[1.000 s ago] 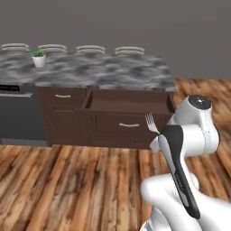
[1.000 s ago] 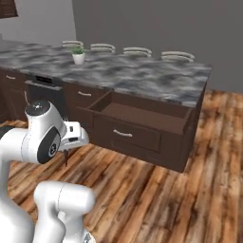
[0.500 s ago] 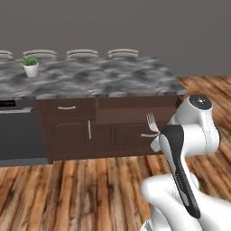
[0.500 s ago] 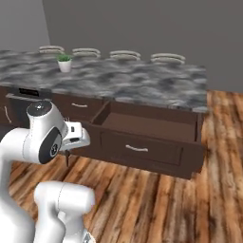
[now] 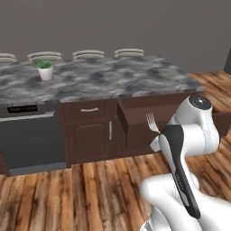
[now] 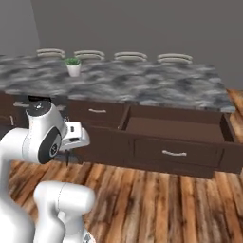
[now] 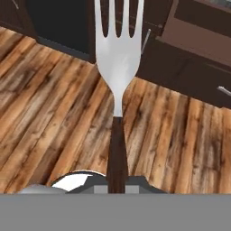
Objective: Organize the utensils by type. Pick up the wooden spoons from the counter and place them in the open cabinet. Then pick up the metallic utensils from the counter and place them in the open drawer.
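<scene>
Gripper (image 7: 117, 182) clenched on the fork (image 7: 118, 58) — the dark reddish-brown handle runs down between the fingers, silver tines standing straight out ahead. The grip sits low on the handle, so most of the fork's length juts free.

Below and ahead of the gripper: bare wooden floor (image 7: 54, 103). Risk one — if the narrow handle slips during travel, the fork drops to the floor, away from any target.

Beyond the tines, the dark drawer fronts. In the left base view the fork's tines (image 5: 151, 121) show just in front of the open drawer (image 6: 175, 129), which stands pulled out under the worktop (image 6: 142, 85). Risk two — jamming the tines against the wood — looks slight: the gripper looks no lower than the drawer's front wall, so a straight push forward would likely clear the rim; it needs no lift first.

Farther off on the worktop, a small potted plant (image 6: 73, 66), well apart from the path.
</scene>
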Available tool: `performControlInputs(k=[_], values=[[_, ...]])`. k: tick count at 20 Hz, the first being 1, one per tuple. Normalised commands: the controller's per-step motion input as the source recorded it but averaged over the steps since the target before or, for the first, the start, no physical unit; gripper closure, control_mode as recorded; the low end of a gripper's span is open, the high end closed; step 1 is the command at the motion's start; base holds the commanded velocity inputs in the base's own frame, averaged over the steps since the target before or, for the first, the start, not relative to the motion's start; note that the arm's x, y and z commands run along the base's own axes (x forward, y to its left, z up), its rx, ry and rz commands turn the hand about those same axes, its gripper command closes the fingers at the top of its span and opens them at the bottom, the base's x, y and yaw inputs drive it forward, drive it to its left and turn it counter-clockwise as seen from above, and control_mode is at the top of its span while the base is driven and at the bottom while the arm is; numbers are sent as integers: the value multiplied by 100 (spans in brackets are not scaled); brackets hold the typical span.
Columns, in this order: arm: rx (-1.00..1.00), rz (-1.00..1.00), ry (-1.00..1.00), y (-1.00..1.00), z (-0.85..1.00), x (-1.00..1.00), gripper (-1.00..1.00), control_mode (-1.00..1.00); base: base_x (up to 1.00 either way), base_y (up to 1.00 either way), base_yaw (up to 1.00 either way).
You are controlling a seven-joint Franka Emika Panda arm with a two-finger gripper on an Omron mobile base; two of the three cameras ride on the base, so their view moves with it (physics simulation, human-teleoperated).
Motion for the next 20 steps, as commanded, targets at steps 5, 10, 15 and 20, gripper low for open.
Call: performControlInputs(k=[5,10,15,20], values=[[0,0,0,0,0,0,100,100,49,80,-44],[0,0,0,0,0,0,100,100,68,58,-61],[0,0,0,0,0,0,100,100,61,63,-59],[0,0,0,0,0,0,100,100,29,81,-49]])
